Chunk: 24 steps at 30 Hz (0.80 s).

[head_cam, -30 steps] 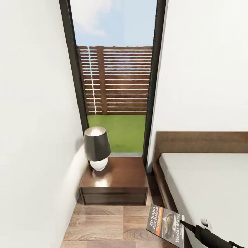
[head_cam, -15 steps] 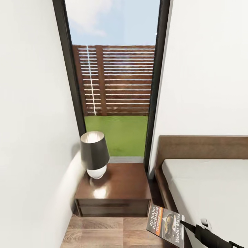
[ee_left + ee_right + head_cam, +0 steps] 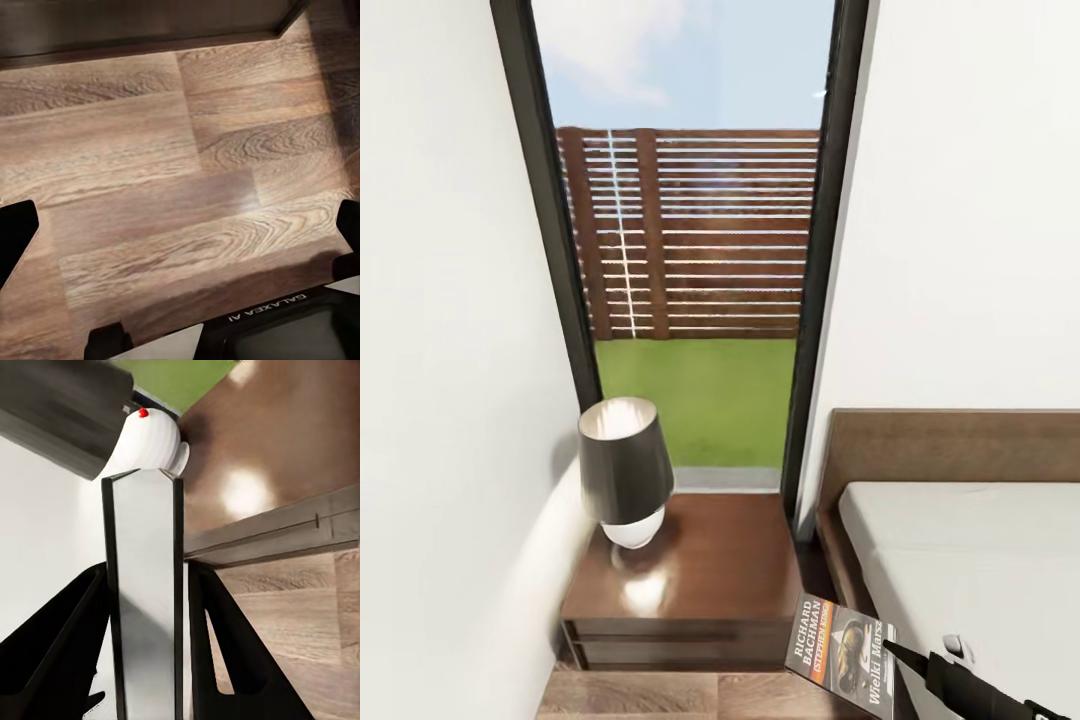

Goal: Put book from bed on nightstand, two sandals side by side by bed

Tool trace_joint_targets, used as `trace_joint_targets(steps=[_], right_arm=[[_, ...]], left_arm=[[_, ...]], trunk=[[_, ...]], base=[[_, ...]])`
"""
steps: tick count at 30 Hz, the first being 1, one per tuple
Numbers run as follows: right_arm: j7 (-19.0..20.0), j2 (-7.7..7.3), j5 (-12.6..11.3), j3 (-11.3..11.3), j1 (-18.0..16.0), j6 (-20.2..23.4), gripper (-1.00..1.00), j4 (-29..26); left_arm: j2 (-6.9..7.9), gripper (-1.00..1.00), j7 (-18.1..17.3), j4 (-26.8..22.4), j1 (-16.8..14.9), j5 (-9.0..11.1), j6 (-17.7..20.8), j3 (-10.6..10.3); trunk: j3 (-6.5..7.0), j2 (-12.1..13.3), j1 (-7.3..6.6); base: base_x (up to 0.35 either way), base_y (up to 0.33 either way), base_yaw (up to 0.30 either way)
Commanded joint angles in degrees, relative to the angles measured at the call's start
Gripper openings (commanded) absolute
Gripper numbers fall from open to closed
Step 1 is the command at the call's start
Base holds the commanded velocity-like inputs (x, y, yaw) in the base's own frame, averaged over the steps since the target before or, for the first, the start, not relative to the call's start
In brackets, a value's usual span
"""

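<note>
Right hand (image 3: pixel 146 660) grips book (image 3: pixel 843 652), top edge toward nightstand (image 3: pixel 690 570).

A bedroom in a home.
A bed (image 3: pixel 960 560) with a wooden headboard (image 3: pixel 950 445) stands at the right; a nightstand (image 3: pixel 690 590) with a table lamp (image 3: pixel 622 470) is beside it, under a tall window (image 3: pixel 690 250), on a wood-plank floor (image 3: pixel 172 187).

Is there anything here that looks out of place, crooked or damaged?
Nothing stands out. The lamp stands upright on the nightstand, whose glossy top looks undamaged. The book is off the bed, but only because the right hand is shut on it, edge-on between its fingers.
</note>
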Motion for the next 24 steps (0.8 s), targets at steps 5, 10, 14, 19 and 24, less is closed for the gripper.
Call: trace_joint_targets(steps=[5, 10, 14, 19, 24], right_arm=[[0.27, -0.01, -0.26, -0.27, -0.09, 0.47, -1.00, 0.18], [0.27, -0.01, -0.26, -0.27, -0.09, 0.47, -1.00, 0.18], [0.23, -0.01, -0.26, -0.30, -0.08, 0.47, -1.00, 0.20], [0.23, -0.01, -0.26, -0.31, -0.09, 0.47, -1.00, 0.18], [0.24, -0.01, -0.26, -0.28, -0.09, 0.47, -1.00, 0.18]], left_arm=[[0.02, 1.00, -0.22, 0.01, -0.04, 0.62, -0.14, -0.45], [0.02, 1.00, -0.22, 0.02, -0.04, 0.60, -0.14, -0.44], [0.02, 1.00, -0.22, 0.03, -0.04, 0.62, -0.14, -0.44], [0.02, 1.00, -0.22, 0.00, -0.04, 0.62, -0.14, -0.45], [0.02, 1.00, -0.22, 0.05, -0.04, 0.60, -0.14, -0.45]], trunk=[[-0.07, -0.04, 0.04], [-0.07, -0.04, 0.04], [-0.07, -0.04, 0.04], [-0.07, -0.04, 0.04], [-0.07, -0.04, 0.04]], base=[[0.332, 0.000, 0.000], [0.332, 0.000, 0.000], [0.332, 0.000, 0.000], [0.332, 0.000, 0.000], [0.332, 0.000, 0.000]])
